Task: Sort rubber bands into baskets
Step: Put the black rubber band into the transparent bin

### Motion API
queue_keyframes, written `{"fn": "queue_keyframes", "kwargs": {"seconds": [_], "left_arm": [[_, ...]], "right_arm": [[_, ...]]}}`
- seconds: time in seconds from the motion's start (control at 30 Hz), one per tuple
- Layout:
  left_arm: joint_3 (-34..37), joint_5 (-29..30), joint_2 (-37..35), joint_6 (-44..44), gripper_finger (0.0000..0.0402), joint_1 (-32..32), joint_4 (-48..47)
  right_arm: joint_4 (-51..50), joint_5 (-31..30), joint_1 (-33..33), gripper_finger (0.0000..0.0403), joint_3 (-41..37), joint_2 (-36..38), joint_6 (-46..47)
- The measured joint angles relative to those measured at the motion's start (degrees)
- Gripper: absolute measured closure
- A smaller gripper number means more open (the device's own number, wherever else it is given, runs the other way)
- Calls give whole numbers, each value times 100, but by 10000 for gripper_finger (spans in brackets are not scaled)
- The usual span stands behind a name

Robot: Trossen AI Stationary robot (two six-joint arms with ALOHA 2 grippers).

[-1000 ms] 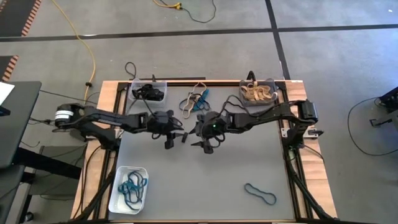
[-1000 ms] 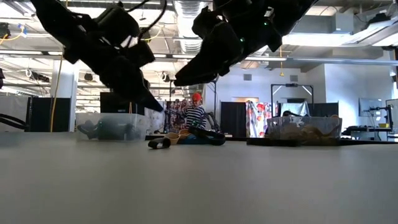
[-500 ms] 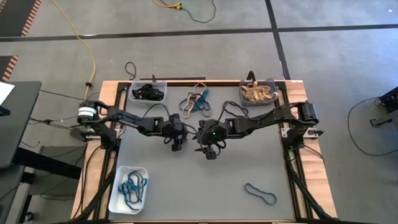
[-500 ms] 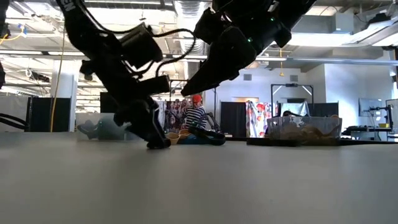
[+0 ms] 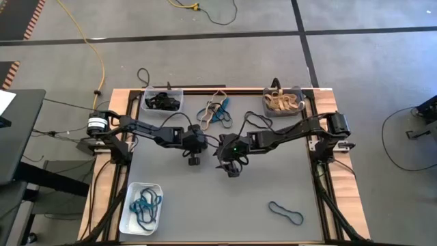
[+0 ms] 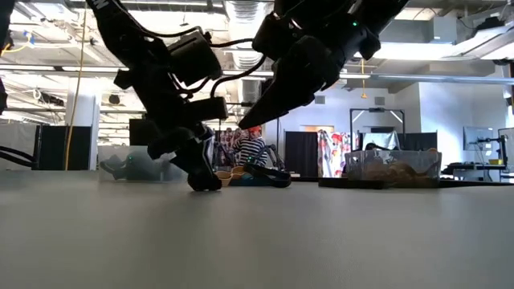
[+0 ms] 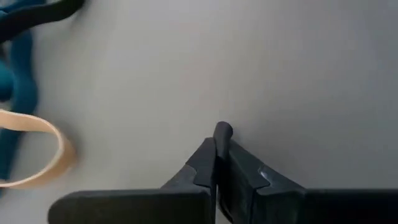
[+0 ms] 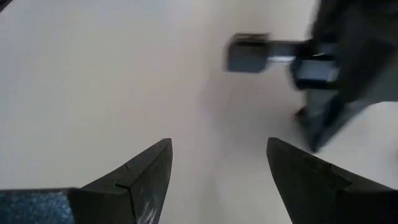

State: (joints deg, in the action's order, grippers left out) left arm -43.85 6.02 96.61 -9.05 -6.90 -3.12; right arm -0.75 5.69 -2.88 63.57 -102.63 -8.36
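Table layout, seen from above
Three small rectangular plastic baskets [image 5: 162,100] are sitting at the table's [image 5: 273,184] corners; loose thin rubber bands [image 5: 215,112] are lying between the far two.

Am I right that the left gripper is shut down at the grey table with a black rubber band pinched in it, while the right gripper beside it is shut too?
Not quite: the right gripper is open, its two dark fingers standing well apart in the right wrist view. The rest holds: the left gripper is shut at the grey table, pinching a small black rubber band.

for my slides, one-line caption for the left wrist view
Left gripper shut on a small black rubber band at the grey table.
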Motion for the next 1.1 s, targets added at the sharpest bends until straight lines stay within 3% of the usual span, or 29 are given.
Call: {"fn": "queue_keyframes", "kwargs": {"seconds": [0.27, 0.47, 0.63, 0.83, 1.1], "left_arm": [[-623, 1076, -647, -550, 400, -211, -1421], [-727, 1425, -1634, -872, 401, -1168, -2278], [-726, 1118, -2188, -887, 401, -2450, -2649], [-724, 946, -2214, -1009, 394, -3928, -2852], [-722, 281, -2119, -1012, 387, -5203, -3227]], "right_arm": [[-502, -155, -360, 112, 0, 3, 161], [-1261, -635, -797, 112, 0, 4, 497], [-1750, -1126, -1205, 112, -4, 4, 791], [-2035, -1483, -1562, 112, -4, 4, 1143], [-2286, -1883, -1934, 112, -4, 4, 1485]]}}
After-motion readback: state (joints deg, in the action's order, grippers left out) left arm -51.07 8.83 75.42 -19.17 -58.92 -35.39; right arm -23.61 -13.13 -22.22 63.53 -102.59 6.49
